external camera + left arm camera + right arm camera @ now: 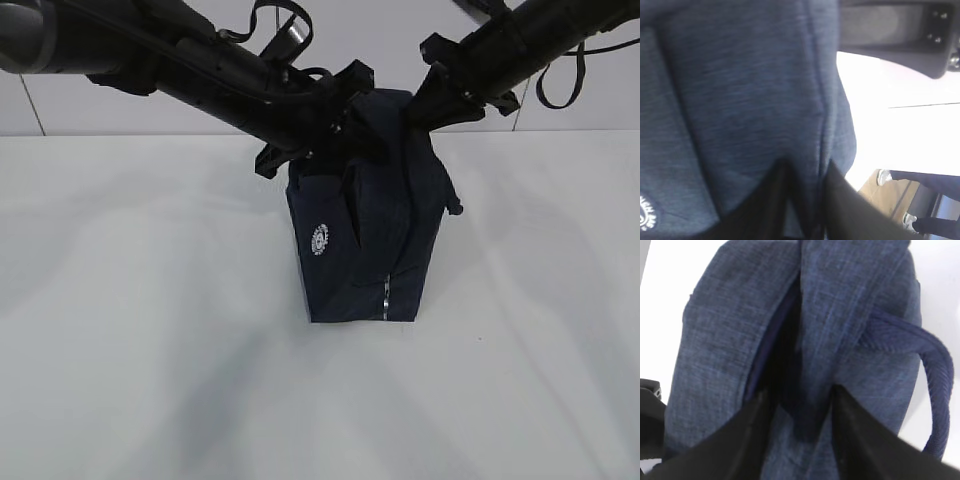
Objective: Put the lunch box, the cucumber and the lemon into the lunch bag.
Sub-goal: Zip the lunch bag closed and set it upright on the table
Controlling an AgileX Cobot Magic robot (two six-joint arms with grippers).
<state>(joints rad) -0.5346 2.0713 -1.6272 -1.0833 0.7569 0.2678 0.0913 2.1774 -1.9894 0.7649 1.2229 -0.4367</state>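
Exterior view shows the dark navy fabric lunch bag [365, 235] on the white table [130, 350]; both wrist views show fabric between slightly parted jaws, grasp unclear.

A plain white table [130, 350] carries only the dark navy lunch bag [345, 280], which stands upright near the table's middle.

The lunch bag [355, 240] is matt navy cloth with a fine heathered weave, its handle [935, 370] a ribbed woven strap. A printed white logo [319, 239] sits on it. The table [130, 340] looks smooth, matt white.
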